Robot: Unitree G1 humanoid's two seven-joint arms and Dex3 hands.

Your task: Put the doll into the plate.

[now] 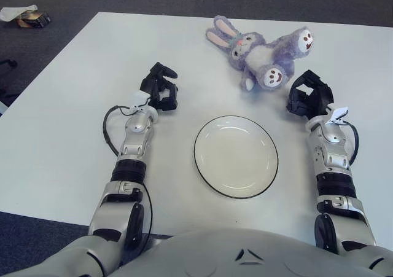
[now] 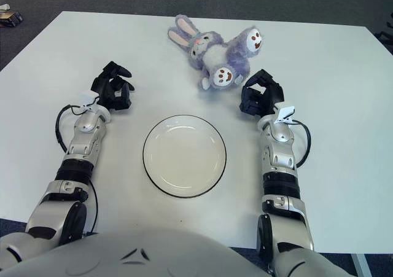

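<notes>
- The purple bunny doll (image 1: 261,51) is lying on its back toward the far side of the white table (image 1: 73,105), ears pointing left and both feet turned up toward the camera.
- The white plate (image 1: 236,156) is sitting empty near the front middle of the table, dark rim showing all the way round, and the doll is lying beyond it, well apart.
- The right hand (image 1: 310,93) is hovering just beside the doll's nearer foot, to its right; the fingers are curling loosely and holding nothing, with a sliver of table showing between them and the plush.
- The left hand (image 1: 161,86) is showing left of the plate, fingers curled in on nothing.
- Bare tabletop is lying open between both hands and the plate, and more is running out to the left edge.
- Beyond the far left corner, a small dark object (image 1: 34,20) is sitting on the grey floor.
</notes>
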